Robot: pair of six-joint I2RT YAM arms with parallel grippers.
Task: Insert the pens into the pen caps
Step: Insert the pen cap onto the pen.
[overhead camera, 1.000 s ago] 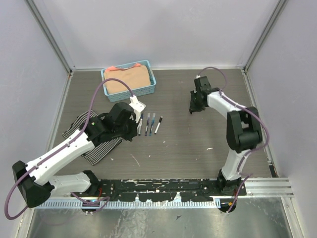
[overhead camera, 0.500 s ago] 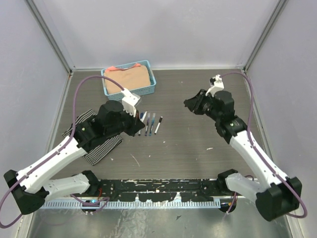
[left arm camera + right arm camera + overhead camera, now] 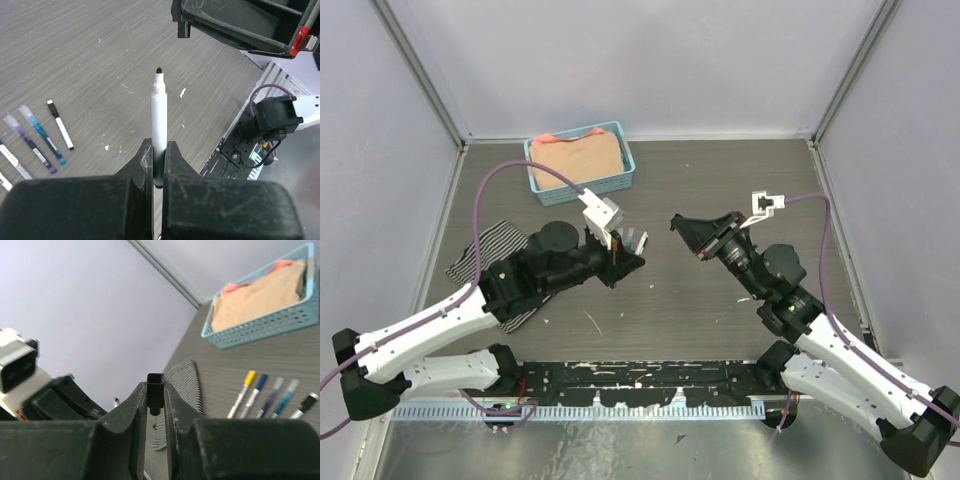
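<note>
— Gripped tight in left hand (image 3: 159, 148), aloft over counter (image 3: 90, 55): black-tipped pen (image 3: 159, 107). Pinched in right hand (image 3: 155, 392), opposite: black cap (image 3: 155, 381).
— Could miss the mouth (axes misaligned) and skid off.

The desk (image 3: 670, 320) is lit brightly and evenly from overhead in the top view. Only soft, faint shadows are cast under the arms, nearer than the blue basket (image 3: 580, 160). No glare is seen on the pale walls behind the basket. In the left wrist view the desk grain and the white pen (image 3: 159, 110) are rendered sharply, while the left pincer (image 3: 159, 145) is blurred and dark. In the right wrist view the basket is slightly soft, the black pen cap (image 3: 155, 390) is fairly crisp, and the right pincer (image 3: 155, 396) is shadowed and out of focus.
</note>
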